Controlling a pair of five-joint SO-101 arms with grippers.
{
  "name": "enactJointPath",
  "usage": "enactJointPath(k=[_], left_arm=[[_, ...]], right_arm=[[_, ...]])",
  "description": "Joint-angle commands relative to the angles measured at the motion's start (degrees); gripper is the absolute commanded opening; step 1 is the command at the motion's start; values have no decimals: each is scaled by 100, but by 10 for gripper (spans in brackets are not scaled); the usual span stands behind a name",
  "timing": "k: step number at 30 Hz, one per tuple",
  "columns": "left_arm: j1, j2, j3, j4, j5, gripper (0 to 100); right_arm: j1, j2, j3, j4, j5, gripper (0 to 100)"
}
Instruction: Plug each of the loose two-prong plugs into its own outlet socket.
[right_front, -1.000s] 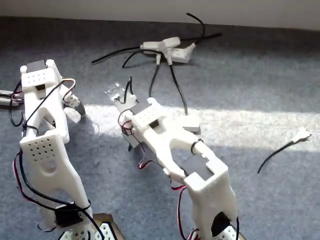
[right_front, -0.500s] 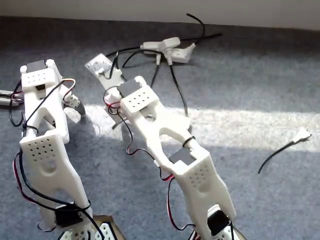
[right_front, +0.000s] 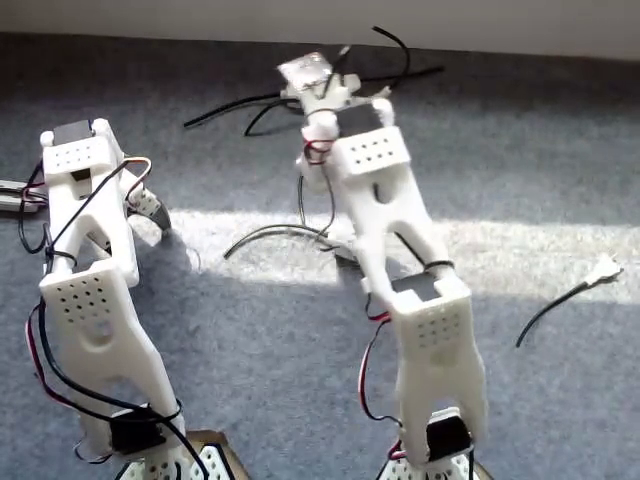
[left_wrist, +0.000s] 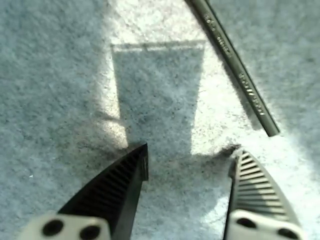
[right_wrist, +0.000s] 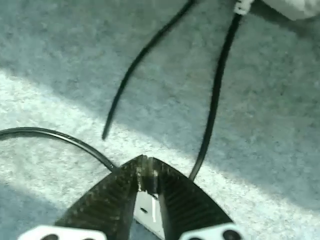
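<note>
Once the right gripper (right_wrist: 144, 162) pinches a plug (right_wrist: 147, 207), its cord (right_wrist: 60, 136) could tug it crooked at the outlet (right_wrist: 290, 7); left gripper (left_wrist: 190, 152) gapes

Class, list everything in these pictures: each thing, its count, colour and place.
carpet: one, grey, with a sunlit band
outlet block: one, white, far across the carpet
loose plug: one, white, on the carpet, right side of the high view
box: one, white, on the carpet below the right tool
cables: several, black, strewn over the carpet
cable end: one, black, near the left tool
left arm: one, white, near side
right arm: one, white, stretched toward the outlet block
left tool: one, black, open
right tool: one, black, shut, empty
</note>
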Motion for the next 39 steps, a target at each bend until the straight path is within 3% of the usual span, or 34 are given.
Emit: enactJointPath(k=[1,14,25,39], left_arm=[[110,-48,-31,70,35,256],[119,-48,-31,62,35,256],[145,-48,-40,53,35,256],[145,-48,-40,44,35,256]], right_arm=[[488,-127,356,-400,378,8],[796,-171,2246,-1068,1029,8],[787,-479,2167,-127,1187,8],[1095,-1947,2070,1068,1231,8]])
